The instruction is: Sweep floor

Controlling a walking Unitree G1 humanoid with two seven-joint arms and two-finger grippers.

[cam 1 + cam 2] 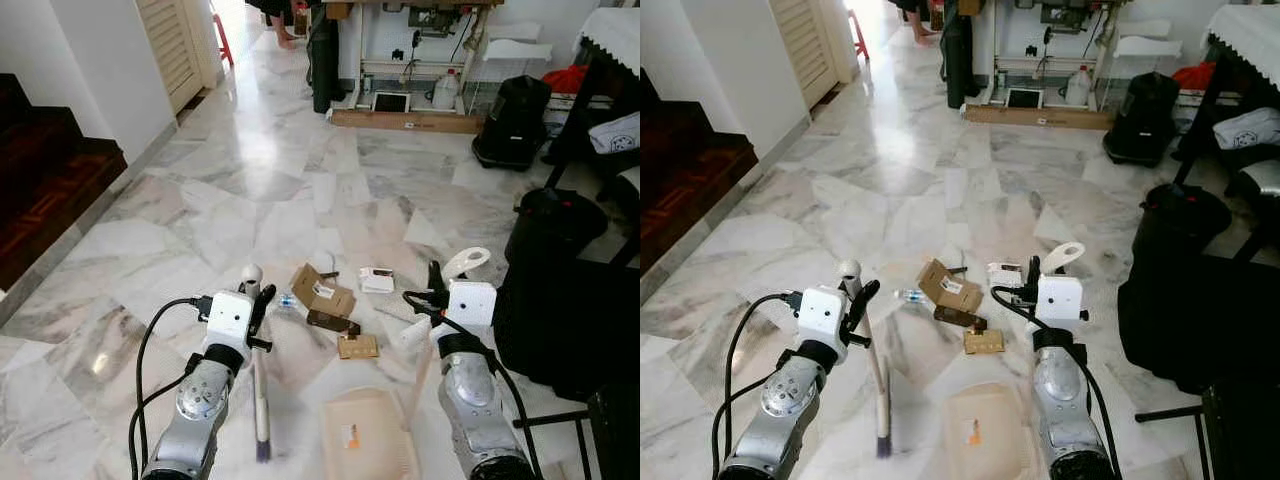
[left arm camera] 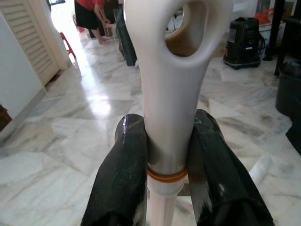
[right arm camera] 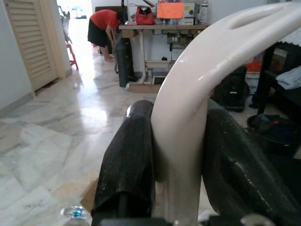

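Note:
My left gripper [image 1: 258, 302] is shut on the white handle of a small broom [image 1: 261, 390], whose dark bristles rest on the marble floor near my feet. In the left wrist view both black fingers [image 2: 123, 174] clamp the handle. My right gripper [image 1: 437, 292] is shut on the white looped handle [image 1: 465, 262] of a beige dustpan [image 1: 365, 435], which lies flat on the floor between my arms. Ahead of the pan lies litter: a torn cardboard box [image 1: 322, 292], a brown packet [image 1: 333, 322], a gold wrapper [image 1: 357, 346], white paper [image 1: 376, 281] and a small plastic bottle [image 1: 287, 300].
Dark wooden stairs [image 1: 40, 190] rise on the left. Black bags [image 1: 565, 310] and a dark table stand close on the right. A black bin [image 1: 512, 120], a wooden plank [image 1: 405, 120] and a sewing table line the far wall, where a person [image 3: 104, 28] bends over.

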